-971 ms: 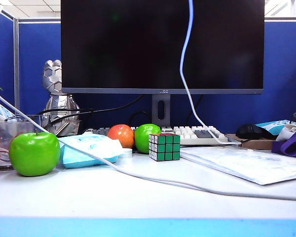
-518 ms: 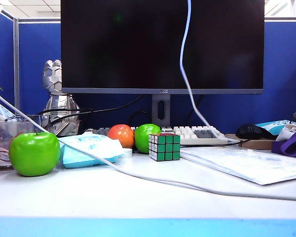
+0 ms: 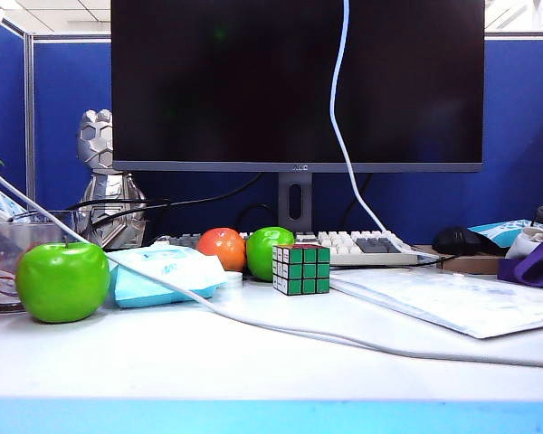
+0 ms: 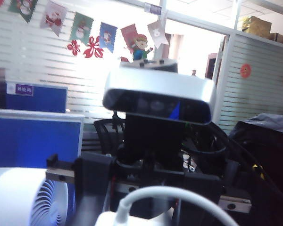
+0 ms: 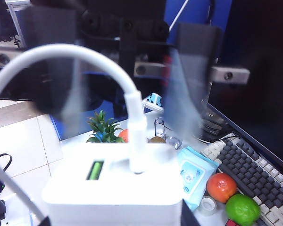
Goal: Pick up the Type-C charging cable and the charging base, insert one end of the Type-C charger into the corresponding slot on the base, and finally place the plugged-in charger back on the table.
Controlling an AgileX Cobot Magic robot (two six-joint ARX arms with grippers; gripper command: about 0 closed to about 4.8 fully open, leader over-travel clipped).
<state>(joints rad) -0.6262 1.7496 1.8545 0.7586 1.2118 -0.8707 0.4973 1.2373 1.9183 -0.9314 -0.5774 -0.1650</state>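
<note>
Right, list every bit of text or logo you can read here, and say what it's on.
"AOC": small logo on the lower bezel of the wide black monitor, barely legible.
White characters on the small purple sign on the blue partition: too blurred.
Print on the light-blue wipes packet: too small.
Key legends on the pale keyboard: too small.

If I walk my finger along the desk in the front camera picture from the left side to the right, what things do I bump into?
Big green apple → blue wipes packet → orange-red fruit → small green apple → Rubik's cube → flat white plastic packet → purple thing at the edge.
</note>
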